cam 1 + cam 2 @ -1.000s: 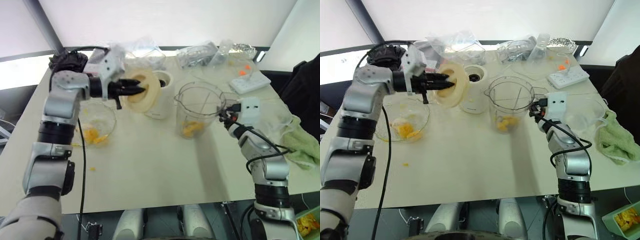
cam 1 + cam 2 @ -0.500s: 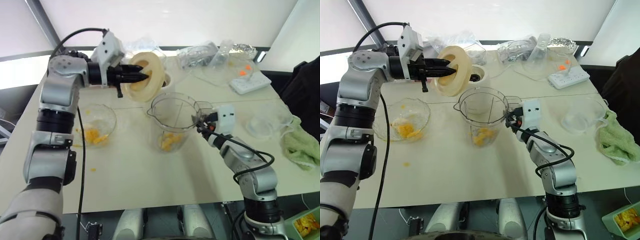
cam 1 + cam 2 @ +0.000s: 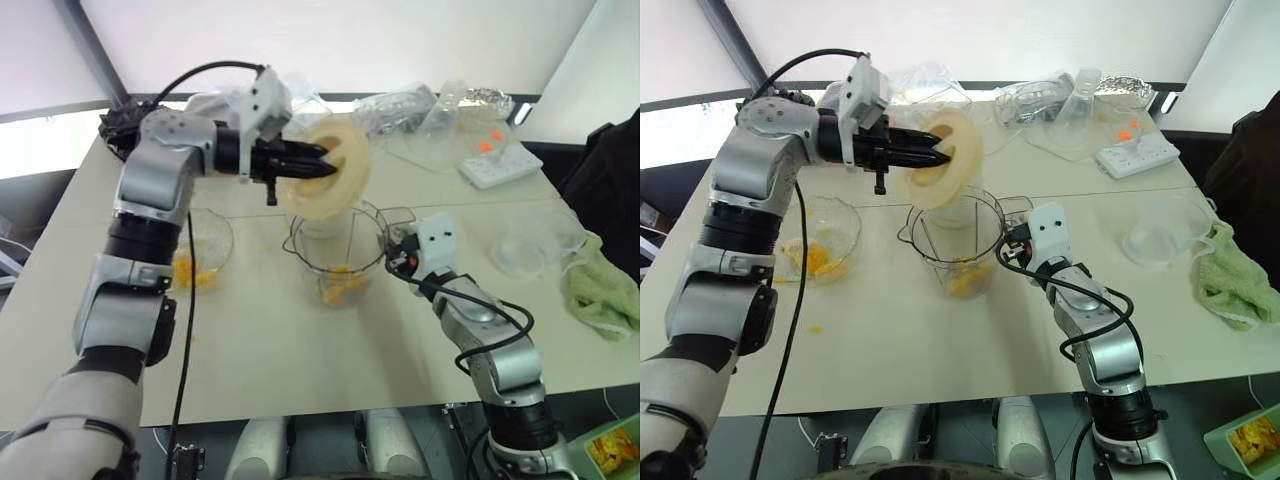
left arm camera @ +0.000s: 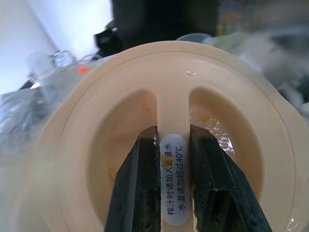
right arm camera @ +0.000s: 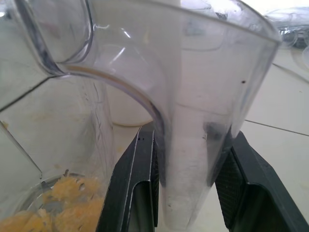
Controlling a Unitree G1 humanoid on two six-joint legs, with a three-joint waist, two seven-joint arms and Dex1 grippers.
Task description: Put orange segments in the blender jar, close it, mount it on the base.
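While the right gripper (image 3: 1012, 243) clamps the handle of the blender jar (image 3: 958, 243) standing on the table (image 3: 940, 340), orange segments (image 3: 962, 282) inside, the left gripper (image 3: 940, 158) pinches the lid (image 3: 943, 160) above it.

Head stereo looks down; wrist cams close-up on lid (image 4: 164, 106), blender jar (image 5: 193, 121).

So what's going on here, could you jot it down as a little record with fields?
Left gripper: shut on the grip bar of the cream lid, held tilted above the jar
Right gripper: shut on the handle of the blender jar
Jar contents: orange segments at the bottom
Glass dish: more fruit pieces, robot's left of the jar
Lid on jar: not yet
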